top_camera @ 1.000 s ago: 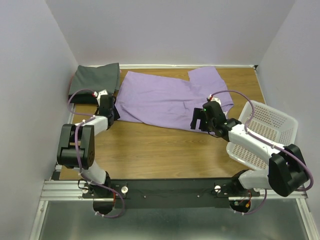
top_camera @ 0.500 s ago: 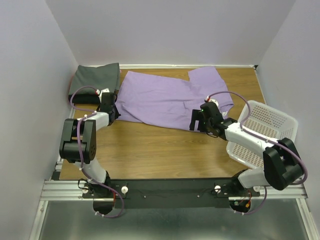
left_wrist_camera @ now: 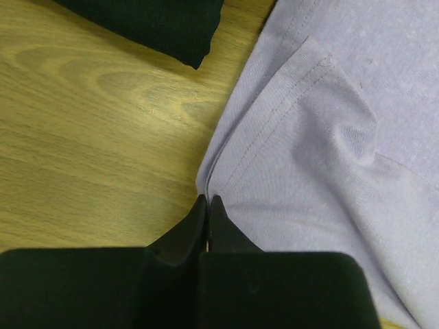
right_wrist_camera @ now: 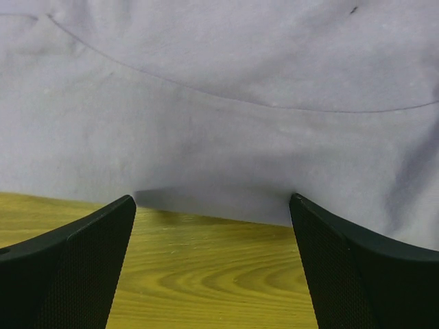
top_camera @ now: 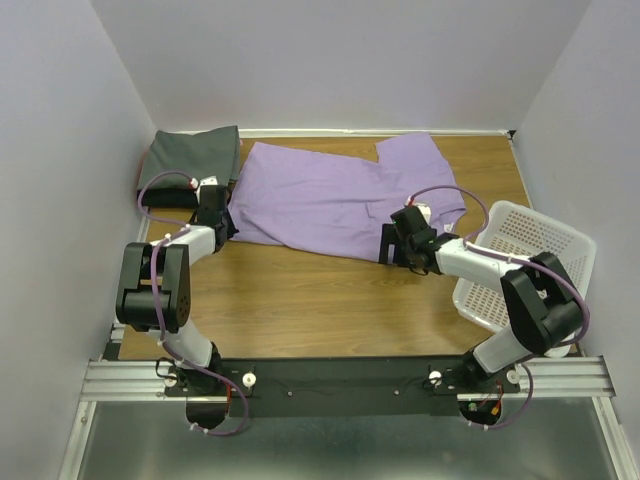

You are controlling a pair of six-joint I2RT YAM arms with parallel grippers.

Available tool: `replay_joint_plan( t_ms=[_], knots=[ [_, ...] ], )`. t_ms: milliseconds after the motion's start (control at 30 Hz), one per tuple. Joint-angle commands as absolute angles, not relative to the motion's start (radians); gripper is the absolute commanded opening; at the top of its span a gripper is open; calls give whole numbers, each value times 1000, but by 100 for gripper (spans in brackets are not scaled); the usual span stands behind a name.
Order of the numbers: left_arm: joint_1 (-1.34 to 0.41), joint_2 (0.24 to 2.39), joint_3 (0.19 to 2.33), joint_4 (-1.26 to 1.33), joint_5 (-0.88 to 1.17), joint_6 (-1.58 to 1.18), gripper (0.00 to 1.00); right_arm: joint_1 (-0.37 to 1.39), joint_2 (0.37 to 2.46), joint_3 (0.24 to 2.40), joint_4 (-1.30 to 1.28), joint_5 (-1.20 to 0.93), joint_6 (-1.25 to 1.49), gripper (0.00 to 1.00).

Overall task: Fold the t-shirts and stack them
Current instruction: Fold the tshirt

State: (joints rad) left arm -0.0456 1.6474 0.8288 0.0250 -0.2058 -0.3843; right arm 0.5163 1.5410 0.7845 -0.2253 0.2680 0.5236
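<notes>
The lavender t-shirt [top_camera: 340, 200] lies spread on the wooden table, one sleeve towards the back right. The dark grey t-shirt [top_camera: 192, 160] lies folded at the back left, and its corner shows in the left wrist view [left_wrist_camera: 158, 24]. My left gripper [top_camera: 216, 216] is shut at the lavender shirt's near left edge [left_wrist_camera: 302, 137], with the hem fold running into the fingertips [left_wrist_camera: 199, 205]. My right gripper [top_camera: 392, 243] is open low over the table, its fingers [right_wrist_camera: 103, 240] either side of the shirt's near edge [right_wrist_camera: 219, 137], touching no cloth. No pinkish shirt is in view.
A white plastic mesh basket [top_camera: 535, 255] lies tipped at the right, beside the right arm. Walls close the table at the back and on both sides. Bare wood [top_camera: 300, 300] lies between the shirt and the arm bases.
My right gripper has moved a little left and down towards the lavender shirt's near edge, its arm stretching lower. My left gripper has barely moved.
</notes>
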Motion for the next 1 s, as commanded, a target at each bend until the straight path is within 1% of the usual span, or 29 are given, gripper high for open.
replay_joint_plan(
  t_ms=[0,133,167,333,500,600,633,667,700,733,767,800,833,967],
  knots=[
    [-31,1611,825,21,-225,-356,0,500,1545,773,-210,339,535,100],
    [-18,1565,815,14,-290,-368,0,460,1520,726,-216,345,551,100],
    [-17,1554,810,14,-296,-370,0,447,1514,719,-216,301,552,100],
    [-14,1511,787,11,-348,-383,0,425,1506,715,-219,304,551,100],
    [-12,1506,781,3,-353,-396,0,410,1528,716,-219,258,551,100],
    [-11,1494,784,-20,-351,-406,10,408,1505,715,-222,261,540,100],
    [-12,1485,781,-23,-359,-411,15,413,1496,715,-222,259,535,100],
    [-11,1474,778,-29,-368,-419,29,410,1488,715,-224,246,529,100],
    [-11,1462,775,-31,-380,-423,38,410,1477,715,-222,236,523,100],
    [-12,1436,767,-38,-397,-428,51,410,1459,715,-225,224,509,100],
    [-11,1424,762,-40,-403,-433,56,411,1447,721,-225,204,505,100],
    [-12,1414,762,-41,-408,-434,60,411,1437,722,-225,193,500,100],
    [-12,1402,761,-43,-413,-434,61,411,1428,727,-227,187,492,100],
    [-32,1347,759,-43,-428,-437,63,416,1387,755,-239,172,456,100]
  ],
)
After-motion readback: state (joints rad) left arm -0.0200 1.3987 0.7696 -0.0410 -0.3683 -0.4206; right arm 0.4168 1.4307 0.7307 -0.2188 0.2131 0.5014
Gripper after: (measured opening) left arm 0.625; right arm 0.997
